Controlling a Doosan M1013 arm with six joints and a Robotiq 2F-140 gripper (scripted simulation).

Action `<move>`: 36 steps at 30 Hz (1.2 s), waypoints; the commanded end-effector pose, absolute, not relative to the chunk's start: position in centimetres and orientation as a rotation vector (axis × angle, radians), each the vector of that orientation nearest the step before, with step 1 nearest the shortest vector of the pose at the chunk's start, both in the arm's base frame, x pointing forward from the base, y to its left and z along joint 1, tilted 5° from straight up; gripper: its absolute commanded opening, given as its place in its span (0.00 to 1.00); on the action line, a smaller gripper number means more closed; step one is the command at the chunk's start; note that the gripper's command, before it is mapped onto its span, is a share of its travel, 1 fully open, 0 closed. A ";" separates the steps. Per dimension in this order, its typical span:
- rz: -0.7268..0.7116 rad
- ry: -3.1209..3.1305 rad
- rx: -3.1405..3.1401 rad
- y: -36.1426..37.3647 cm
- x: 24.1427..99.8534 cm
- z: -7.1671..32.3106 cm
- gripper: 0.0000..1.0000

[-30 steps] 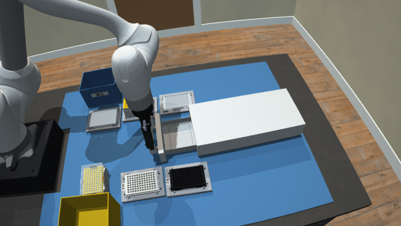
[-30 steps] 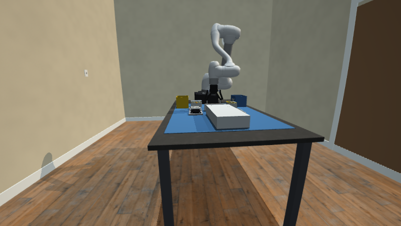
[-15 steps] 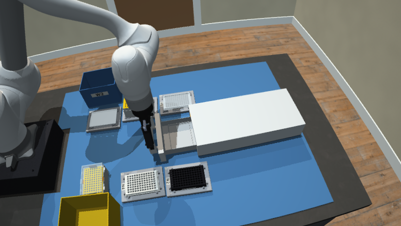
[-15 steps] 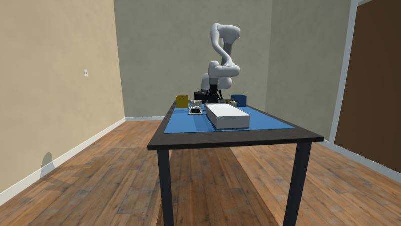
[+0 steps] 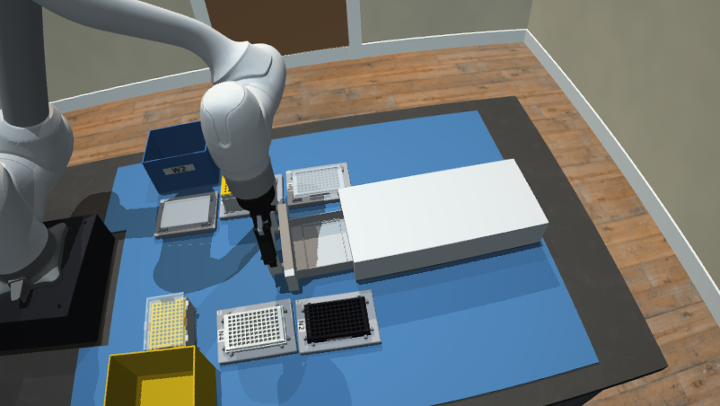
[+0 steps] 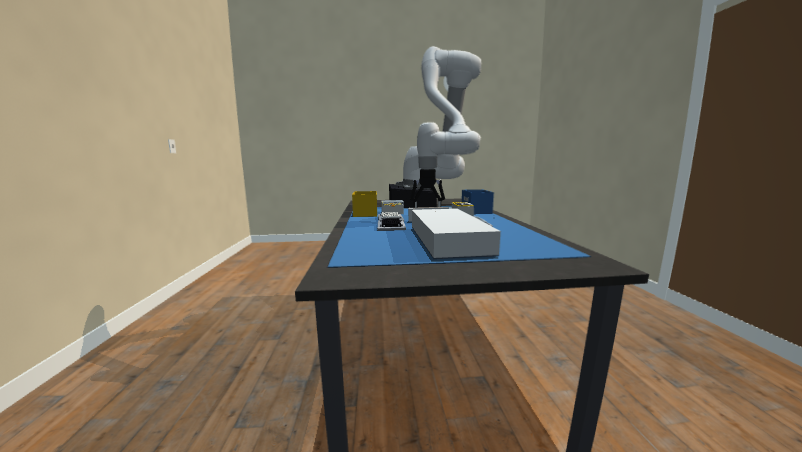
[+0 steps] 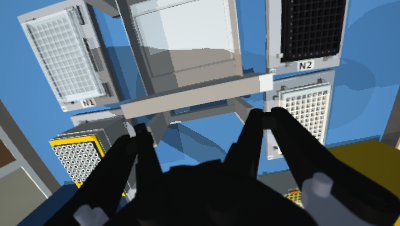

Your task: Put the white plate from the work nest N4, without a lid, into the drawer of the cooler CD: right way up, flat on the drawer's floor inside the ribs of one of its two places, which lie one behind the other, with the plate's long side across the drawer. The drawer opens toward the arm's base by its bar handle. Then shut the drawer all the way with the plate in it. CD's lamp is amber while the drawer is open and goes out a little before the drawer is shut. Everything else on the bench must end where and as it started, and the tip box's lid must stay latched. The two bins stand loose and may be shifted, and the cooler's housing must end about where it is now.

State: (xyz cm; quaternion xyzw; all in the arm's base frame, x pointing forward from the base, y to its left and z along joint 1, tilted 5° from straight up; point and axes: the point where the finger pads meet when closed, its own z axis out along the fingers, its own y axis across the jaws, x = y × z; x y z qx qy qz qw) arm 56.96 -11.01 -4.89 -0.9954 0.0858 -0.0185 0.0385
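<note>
The white plate (image 5: 254, 327) lies without a lid in nest N4 at the front of the mat; it also shows in the wrist view (image 7: 302, 112). The white cooler CD (image 5: 438, 214) has its drawer (image 5: 322, 242) pulled partly out toward the arm's base. The drawer's floor shows bare. My gripper (image 5: 269, 242) points down at the drawer's front panel (image 7: 195, 97). Its fingers are shut on the bar handle from the outside of its two struts. The bar itself is mostly hidden behind the gripper body.
A black plate (image 5: 337, 318) sits in nest N2 beside N4. A clear plate (image 5: 318, 181) is in N1 behind the drawer, and a lidded plate (image 5: 185, 212) lies left of it. The tip box (image 5: 166, 322), yellow bin (image 5: 156, 375) and blue bin (image 5: 176, 154) stand at the left.
</note>
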 end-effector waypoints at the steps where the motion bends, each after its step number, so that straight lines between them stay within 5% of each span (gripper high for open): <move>1: -0.055 0.252 -3.055 -10.9 56.7 -5.2 0.59; 12: -0.055 0.252 -3.055 -10.9 56.7 -5.2 0.55; 13: -0.055 0.252 -3.055 -10.9 56.7 -5.2 0.00; 36: -0.055 0.252 -3.055 -10.9 56.7 -5.2 0.00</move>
